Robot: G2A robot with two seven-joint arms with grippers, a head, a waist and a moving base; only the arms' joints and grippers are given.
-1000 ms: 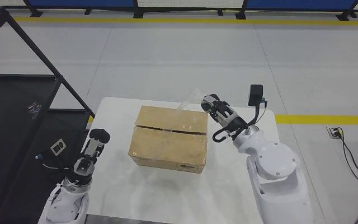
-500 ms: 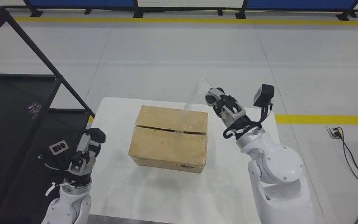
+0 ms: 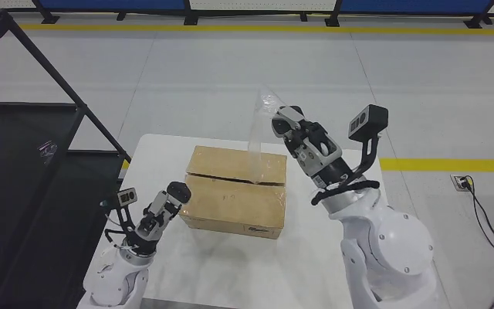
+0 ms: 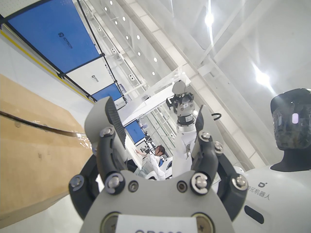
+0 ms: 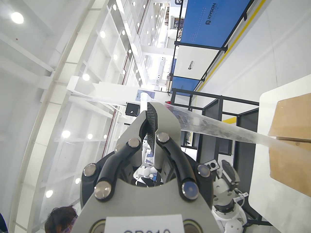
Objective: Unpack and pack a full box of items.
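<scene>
While right gripper [image 5: 149, 113] clamps tape strip [image 5: 218, 127] stretched from box [image 3: 231, 202], left gripper [image 4: 155, 112] spread beside box, pinch plain from right wrist

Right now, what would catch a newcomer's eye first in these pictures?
A long strip of clear tape rises from the top seam of the cardboard box at mid-table, pinched in the shut right gripper above the box's far edge. The left gripper sits open, beside the box's near-left corner.
</scene>
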